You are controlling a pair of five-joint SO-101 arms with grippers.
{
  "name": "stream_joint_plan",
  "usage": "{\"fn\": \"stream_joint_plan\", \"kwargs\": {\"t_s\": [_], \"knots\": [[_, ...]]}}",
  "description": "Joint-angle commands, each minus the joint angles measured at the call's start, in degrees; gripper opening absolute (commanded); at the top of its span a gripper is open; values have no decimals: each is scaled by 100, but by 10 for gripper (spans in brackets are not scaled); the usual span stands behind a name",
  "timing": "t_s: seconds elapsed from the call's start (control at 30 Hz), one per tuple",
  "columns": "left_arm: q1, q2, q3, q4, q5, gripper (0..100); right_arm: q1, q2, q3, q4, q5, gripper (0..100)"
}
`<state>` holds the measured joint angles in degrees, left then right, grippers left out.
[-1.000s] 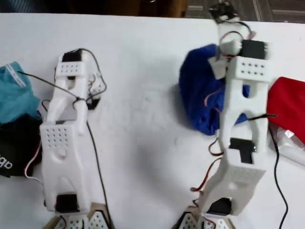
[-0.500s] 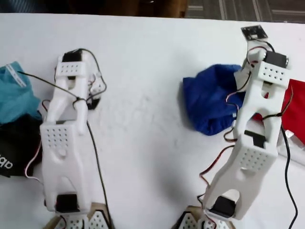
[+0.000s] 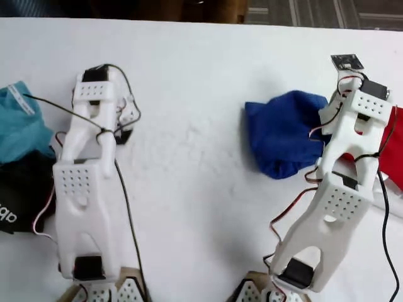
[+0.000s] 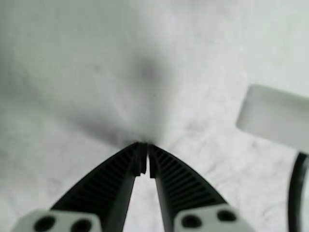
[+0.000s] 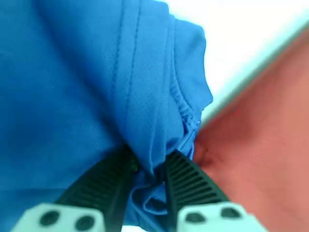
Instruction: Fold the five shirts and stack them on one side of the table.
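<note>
On tabletop (image 3: 201,94) right side, right claw (image 5: 150,162) pinches bunched blue shirt (image 3: 280,141) beside red shirt (image 3: 397,145). Left claw (image 4: 145,150) closed, empty. Step, likely: laying shirt out for folding. Next: drag clear, spread flat.

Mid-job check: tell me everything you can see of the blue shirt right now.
The blue shirt is a crumpled, unfolded heap of thin, fine-mesh knit fabric with stitched seams. It lies on the right half of the white table. The right gripper has its jaws shut on a bunched, seamed fold at the heap's edge nearest the red shirt, which lies close beside it. Whether the two shirts touch is unclear.
</note>
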<state>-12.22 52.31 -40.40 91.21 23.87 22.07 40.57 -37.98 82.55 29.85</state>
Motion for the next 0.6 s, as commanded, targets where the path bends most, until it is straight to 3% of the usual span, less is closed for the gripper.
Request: {"fn": "stream_joint_plan", "kwargs": {"t_s": [0.0, 0.17, 0.4, 0.57], "knots": [[-475, -88, -48, -176, 26, 41, 66, -101, -413, 57, 202, 95], [-457, -88, -48, -193, 18, 41, 163, -127, -853, 655, 448, 234], [-360, -88, -48, -193, -105, 41, 277, -215, -2145, 1684, 457, 233], [-360, -88, -48, -193, -105, 41, -681, -207, -2549, 1868, 422, 210]]}}
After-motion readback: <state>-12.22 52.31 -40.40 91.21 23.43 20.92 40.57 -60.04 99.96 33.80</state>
